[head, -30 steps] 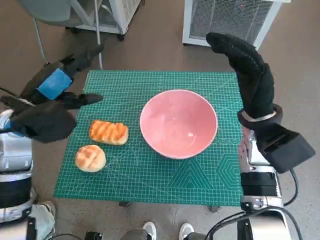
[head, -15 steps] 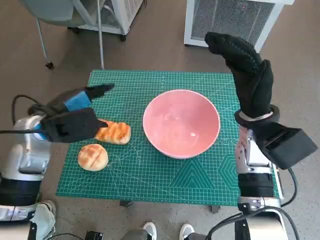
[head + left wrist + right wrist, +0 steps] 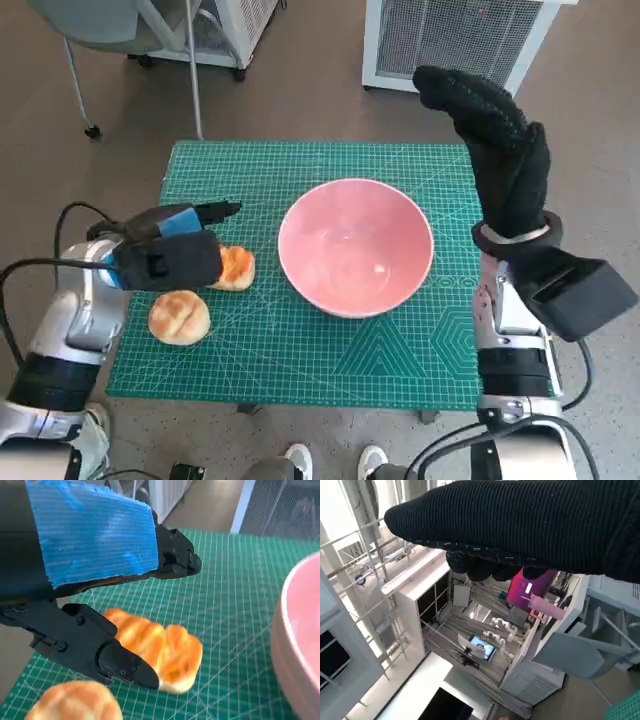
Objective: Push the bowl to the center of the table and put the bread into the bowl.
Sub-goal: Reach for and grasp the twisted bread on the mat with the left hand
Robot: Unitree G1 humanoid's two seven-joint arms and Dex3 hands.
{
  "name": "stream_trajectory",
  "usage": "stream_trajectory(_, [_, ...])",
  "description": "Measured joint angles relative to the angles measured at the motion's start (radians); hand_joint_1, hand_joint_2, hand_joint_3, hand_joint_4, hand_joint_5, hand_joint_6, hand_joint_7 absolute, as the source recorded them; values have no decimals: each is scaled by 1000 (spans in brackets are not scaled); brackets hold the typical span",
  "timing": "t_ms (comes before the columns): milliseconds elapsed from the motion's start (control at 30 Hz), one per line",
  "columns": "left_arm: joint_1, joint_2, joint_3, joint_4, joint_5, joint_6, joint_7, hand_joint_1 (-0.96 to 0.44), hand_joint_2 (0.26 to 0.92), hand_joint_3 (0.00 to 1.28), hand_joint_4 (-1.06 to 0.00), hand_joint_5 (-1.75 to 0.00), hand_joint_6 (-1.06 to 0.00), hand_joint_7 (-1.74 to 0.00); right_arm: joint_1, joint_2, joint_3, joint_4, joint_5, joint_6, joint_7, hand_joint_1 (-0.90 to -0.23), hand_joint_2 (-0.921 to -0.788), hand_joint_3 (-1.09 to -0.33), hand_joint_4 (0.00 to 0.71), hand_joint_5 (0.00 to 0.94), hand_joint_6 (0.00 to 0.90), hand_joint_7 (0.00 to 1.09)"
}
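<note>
The mat point(image 3: 300, 340) holds the bowl point(image 3: 355, 246) about at its center, with nothing in it yet. The right hand point(image 3: 497, 150) is raised at the far right, holding nothing; how wide it is I cannot tell. The left hand point(image 3: 168, 256) straddles the loaf point(image 3: 235, 267) at the left, fingers point(image 3: 117, 660) wide, not gripping — a shallow close could squeeze it out sideways, or knock the bun point(image 3: 179, 317) just nearer.

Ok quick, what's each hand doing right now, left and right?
Left hand: open, fingers spread over the striped bread loaf, not yet gripping it.
Right hand: raised beside the pink bowl, holding nothing; whether open or shut cannot be told.
</note>
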Motion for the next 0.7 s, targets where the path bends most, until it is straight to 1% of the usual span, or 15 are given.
stream_trajectory(333, [-5, -10, -43, 38, 25, 17, -17, -216, 765, 3, -192, 0, -273, 0, 2, 0, -1, -4, -1, 0, -4, -793, -921, -806, 265, 1, -1, 718])
stream_trajectory(533, [-15, -23, -70, 82, 51, 16, -15, -232, 766, 3, -198, -3, -287, -8, 6, 0, -1, -10, -1, 7, -5, -796, -921, -806, 258, 0, -1, 717])
stream_trajectory(700, [-21, -34, -93, 123, 76, 5, 5, -167, 763, 1, -226, -13, -334, -27, 8, 0, -1, -14, -1, 11, -6, -798, -921, -806, 257, 0, -1, 717])
